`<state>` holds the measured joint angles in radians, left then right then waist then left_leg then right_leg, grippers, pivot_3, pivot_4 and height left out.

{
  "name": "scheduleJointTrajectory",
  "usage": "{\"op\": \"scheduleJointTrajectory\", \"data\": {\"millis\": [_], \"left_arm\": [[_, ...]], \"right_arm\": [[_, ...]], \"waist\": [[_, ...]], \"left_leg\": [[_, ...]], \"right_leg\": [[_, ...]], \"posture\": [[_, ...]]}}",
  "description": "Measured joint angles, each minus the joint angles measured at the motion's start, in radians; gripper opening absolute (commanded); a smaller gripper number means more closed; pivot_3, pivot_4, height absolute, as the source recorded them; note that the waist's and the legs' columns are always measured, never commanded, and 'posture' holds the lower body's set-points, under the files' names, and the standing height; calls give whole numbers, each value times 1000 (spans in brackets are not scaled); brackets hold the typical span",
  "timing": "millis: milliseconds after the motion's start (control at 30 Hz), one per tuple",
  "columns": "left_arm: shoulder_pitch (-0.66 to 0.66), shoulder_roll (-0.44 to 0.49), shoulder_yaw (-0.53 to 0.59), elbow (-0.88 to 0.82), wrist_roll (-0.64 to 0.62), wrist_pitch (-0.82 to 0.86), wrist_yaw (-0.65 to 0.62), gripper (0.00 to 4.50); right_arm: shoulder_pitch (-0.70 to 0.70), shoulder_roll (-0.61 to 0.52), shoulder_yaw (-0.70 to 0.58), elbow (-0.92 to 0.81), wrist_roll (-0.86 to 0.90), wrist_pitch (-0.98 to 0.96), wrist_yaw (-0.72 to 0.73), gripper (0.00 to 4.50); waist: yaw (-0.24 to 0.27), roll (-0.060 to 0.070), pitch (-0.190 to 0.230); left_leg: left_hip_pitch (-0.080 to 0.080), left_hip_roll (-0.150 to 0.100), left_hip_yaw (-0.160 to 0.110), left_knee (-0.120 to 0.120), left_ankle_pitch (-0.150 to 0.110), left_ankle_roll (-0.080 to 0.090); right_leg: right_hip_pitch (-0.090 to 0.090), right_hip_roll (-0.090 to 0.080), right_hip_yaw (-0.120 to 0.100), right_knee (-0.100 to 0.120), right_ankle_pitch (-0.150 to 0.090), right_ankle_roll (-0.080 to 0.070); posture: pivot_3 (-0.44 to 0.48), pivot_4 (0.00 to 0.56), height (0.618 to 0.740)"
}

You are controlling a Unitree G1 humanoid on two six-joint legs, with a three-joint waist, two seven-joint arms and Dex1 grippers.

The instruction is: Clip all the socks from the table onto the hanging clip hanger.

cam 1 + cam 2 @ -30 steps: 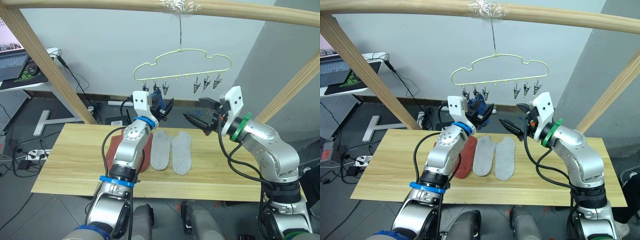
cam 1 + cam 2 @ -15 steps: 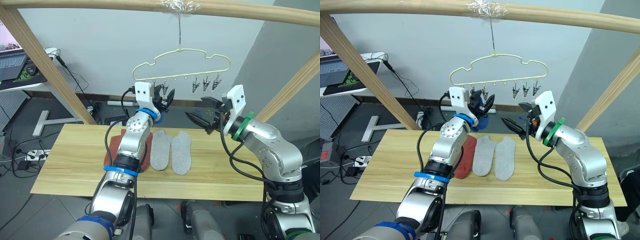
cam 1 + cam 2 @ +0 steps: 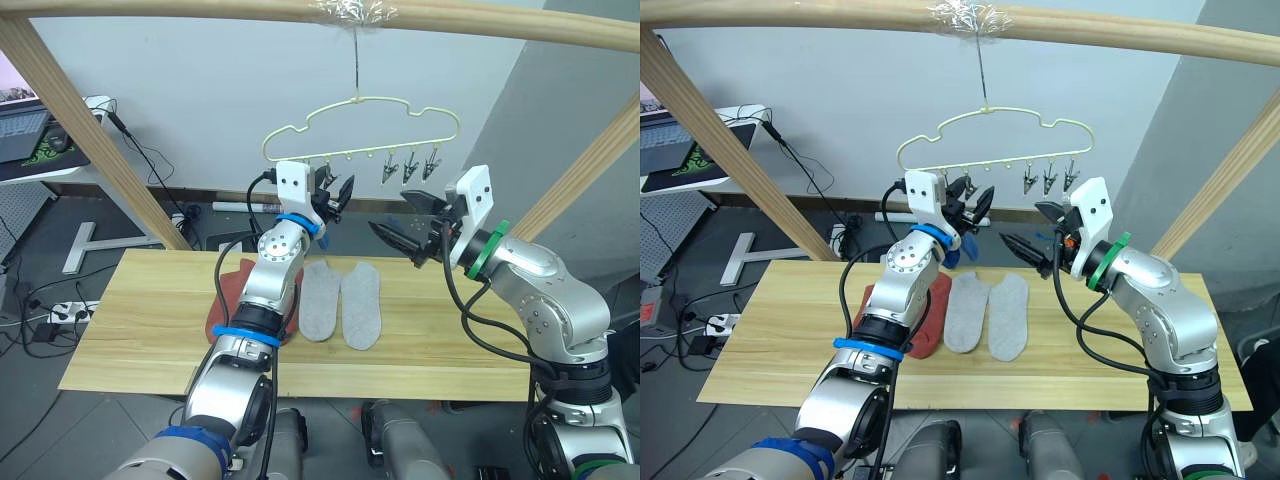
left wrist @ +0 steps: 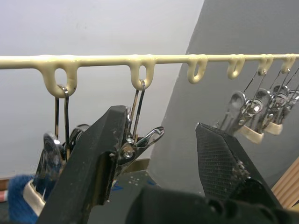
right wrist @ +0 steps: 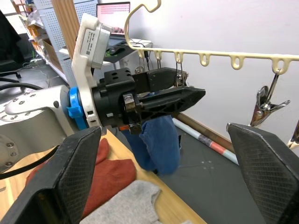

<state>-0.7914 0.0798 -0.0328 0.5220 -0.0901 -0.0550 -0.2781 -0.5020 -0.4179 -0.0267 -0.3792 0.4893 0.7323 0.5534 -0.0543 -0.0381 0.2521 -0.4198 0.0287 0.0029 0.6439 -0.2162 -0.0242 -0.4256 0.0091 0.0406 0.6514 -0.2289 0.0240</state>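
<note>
Left fingers (image 4: 159, 163) spread around clip (image 4: 135, 140), blue sock (image 5: 156, 142) hanging below

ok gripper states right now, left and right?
Left gripper: open, fingers either side of a clip on the clip hanger, holding nothing.
Right gripper: open, empty.
</note>
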Motion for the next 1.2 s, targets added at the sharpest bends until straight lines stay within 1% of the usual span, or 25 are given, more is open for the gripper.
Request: {"op": "scheduleJointTrajectory", "data": {"millis": [500,1033,1133,1200], "left_arm": [[-15,8,-3,42,60,-26,4,2690],[-28,8,0,57,72,-46,12,2690],[-28,14,0,70,79,-47,22,2079],[-28,16,1,71,80,-54,26,1435]], "right_arm": [[0,-5,0,0,5,2,-20,4500],[-2,-8,0,0,6,16,-23,4500],[-3,-9,0,0,6,16,-22,4500],[-4,-9,0,0,6,16,-21,4500]], "waist": [[-1,0,0],[-1,0,0],[-1,0,0],[-1,0,0]], "left_leg": [[-1,0,0,0,0,0],[-1,0,0,0,0,0],[-1,0,0,0,0,0],[-1,0,0,0,0,0]], "right_leg": [[0,0,0,-1,0,0],[0,0,0,-1,0,0],[0,0,0,-1,0,0],[0,0,0,-1,0,0]], "posture": [[-118,228,740],[-114,234,740],[-114,234,740],[-114,234,740]]}}
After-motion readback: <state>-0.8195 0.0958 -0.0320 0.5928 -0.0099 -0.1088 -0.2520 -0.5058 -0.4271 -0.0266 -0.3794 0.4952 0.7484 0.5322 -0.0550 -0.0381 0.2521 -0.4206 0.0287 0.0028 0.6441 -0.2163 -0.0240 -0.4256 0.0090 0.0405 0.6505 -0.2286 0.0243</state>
